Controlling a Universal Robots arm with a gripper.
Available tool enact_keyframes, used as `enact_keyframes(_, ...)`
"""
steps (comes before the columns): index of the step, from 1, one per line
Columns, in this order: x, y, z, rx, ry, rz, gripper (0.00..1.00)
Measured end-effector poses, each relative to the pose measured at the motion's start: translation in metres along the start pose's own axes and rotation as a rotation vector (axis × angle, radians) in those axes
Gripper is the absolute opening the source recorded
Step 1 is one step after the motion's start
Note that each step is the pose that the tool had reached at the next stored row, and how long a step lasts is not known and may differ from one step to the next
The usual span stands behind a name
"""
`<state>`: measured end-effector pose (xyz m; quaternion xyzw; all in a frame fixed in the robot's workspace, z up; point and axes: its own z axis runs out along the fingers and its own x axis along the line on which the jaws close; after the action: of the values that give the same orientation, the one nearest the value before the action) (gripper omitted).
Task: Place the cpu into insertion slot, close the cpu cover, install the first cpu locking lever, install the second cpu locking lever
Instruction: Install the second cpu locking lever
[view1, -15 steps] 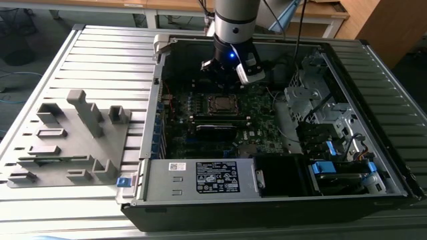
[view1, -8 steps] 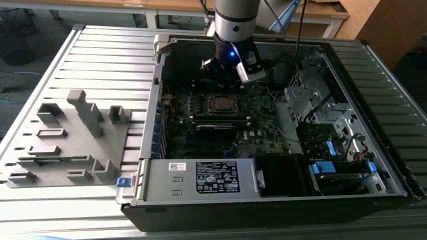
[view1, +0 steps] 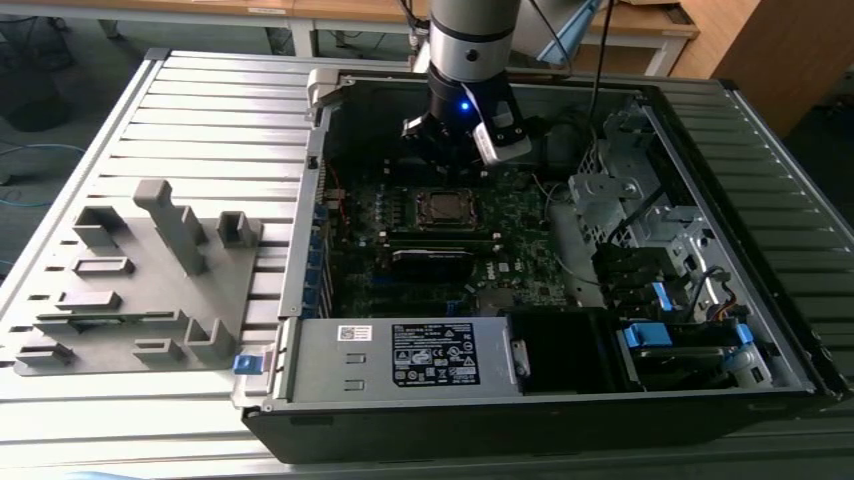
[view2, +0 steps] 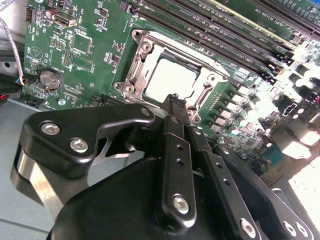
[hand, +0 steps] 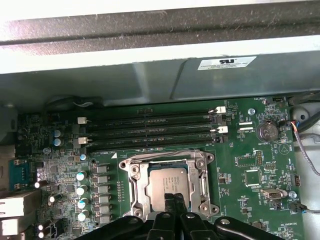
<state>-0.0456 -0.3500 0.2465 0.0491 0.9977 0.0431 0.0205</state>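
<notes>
- The gripper (view2: 176, 102) hangs low over the motherboard (view1: 527, 235) inside the open computer case (view1: 747, 330), its tip at the edge of the cpu socket; in both wrist views the two black fingers (hand: 172, 205) lie pressed together with nothing between them.
- The cpu (view2: 172, 80), (hand: 167, 186) sits flat in the socket, silver-grey top facing up.
- The cpu cover (hand: 137, 187), (view2: 140, 50) appears to be down around the chip, its silvery frame bordering the cut-out where the chip shows. Whether the locking levers are latched I cannot tell.
- In the exterior view the socket sits toward the far side of the case, with the grey parts fixture (view1: 134, 280) well apart on the slatted table (view1: 214, 90) at the exterior view's left.
- Risk: the tip is right at the socket rim, so a skewed push could scrape the chip or the frame.
- Risk: if the chip is not fully seated, pressure on the frame could damage the contacts beneath.
- Risk: memory slots (hand: 150, 131) and capacitors (hand: 82, 190) stand near; a sideways slip could strike them.
</notes>
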Motion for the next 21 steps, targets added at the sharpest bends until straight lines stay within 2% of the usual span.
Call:
enact_keyframes(6,0.0,0.0,-0.0006,0.0004,0.0002,0.0,0.11)
enact_keyframes(13,-0.0002,0.0006,-0.0065,0.0001,0.0006,0.0,0.11)
enact_keyframes(18,-0.0003,0.0006,-0.0075,0.0051,0.0017,0.0,0.11)
enact_keyframes(21,-0.0003,0.0007,-0.0075,0.0053,0.0016,0.0,0.11)
